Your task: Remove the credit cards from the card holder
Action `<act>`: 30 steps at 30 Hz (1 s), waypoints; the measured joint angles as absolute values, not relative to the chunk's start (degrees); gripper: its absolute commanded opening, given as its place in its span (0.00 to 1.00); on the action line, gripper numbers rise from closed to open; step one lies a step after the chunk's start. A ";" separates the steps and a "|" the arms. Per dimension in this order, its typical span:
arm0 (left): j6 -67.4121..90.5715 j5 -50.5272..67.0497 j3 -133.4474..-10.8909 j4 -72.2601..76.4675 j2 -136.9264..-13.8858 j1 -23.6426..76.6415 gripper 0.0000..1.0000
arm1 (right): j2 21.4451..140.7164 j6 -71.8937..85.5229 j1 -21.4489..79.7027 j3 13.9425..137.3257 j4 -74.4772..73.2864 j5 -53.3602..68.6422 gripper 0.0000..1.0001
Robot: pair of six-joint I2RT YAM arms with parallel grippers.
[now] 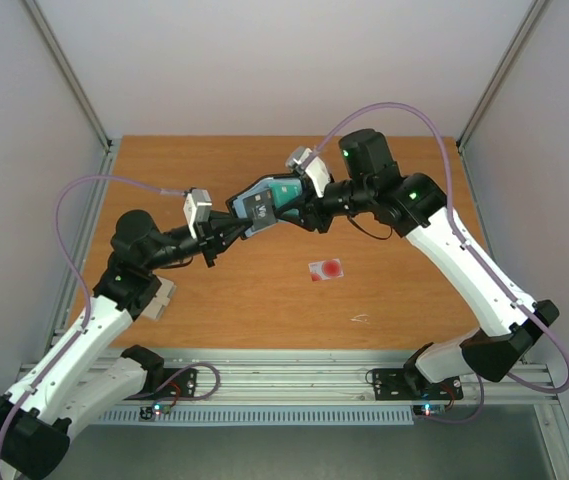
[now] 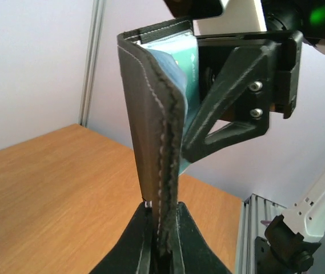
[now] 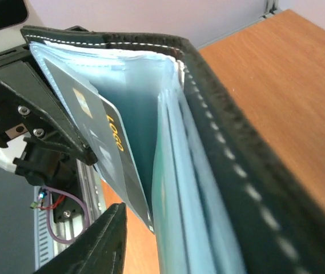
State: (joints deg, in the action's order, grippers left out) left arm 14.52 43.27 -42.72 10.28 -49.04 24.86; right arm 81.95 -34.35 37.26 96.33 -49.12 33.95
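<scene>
Card holder is up in the air over the middle of the table, far of centre, between the two arms. It hangs open, with the pale blue lining showing.

Left gripper: jaws closed tight on the holder's stitched black flap, pinching it at the lower edge. The flap stands upright from the fingers.

Right gripper: comes in from the right, against the open inside of the holder. One finger shows low in its wrist view, just beside the cards. The other is hidden behind the leather, so I can't tell just how wide the jaws stand, but they are partly open, not closed on a card.

Cards: a teal-green card sticks out of the holder on the right side. The right wrist view shows a grey-teal card with a chip and gold lettering, part way out of its pocket. One whitish card with a red spot lies flat on the table, near of the holder and a little right.

Handling, as a judgement:
- The cards are light, stiff, thin and slick-faced, so they are likely to slip unless pinched flat across both faces. The exposed free end is the place to grip.
- The holder is soft and floppy, and the pockets probably grip by friction.
- Pull straight along the pocket, with the left arm bracing. A skewed pull could bind the card or drag the flap from the left fingers.
</scene>
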 measured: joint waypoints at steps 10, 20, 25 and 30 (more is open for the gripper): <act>19.57 25.89 -42.00 6.04 -48.97 24.88 0.00 | 75.29 -30.11 25.56 94.63 -48.58 31.14 0.43; 22.13 26.79 -41.21 7.92 -48.99 24.86 0.00 | 77.65 -21.02 34.83 90.26 -36.07 49.54 0.33; 23.94 37.06 -41.76 13.67 -48.90 24.88 0.00 | 81.43 -14.76 31.90 88.29 -27.40 55.09 0.36; 24.21 41.15 -42.26 15.59 -48.64 24.88 0.00 | 82.17 -12.93 31.29 88.36 -24.16 57.49 0.34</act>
State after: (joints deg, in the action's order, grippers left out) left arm 24.21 41.15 -42.26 15.59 -48.64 24.88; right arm 82.17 -12.93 31.29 88.36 -24.16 57.49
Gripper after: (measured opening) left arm 0.043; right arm 0.352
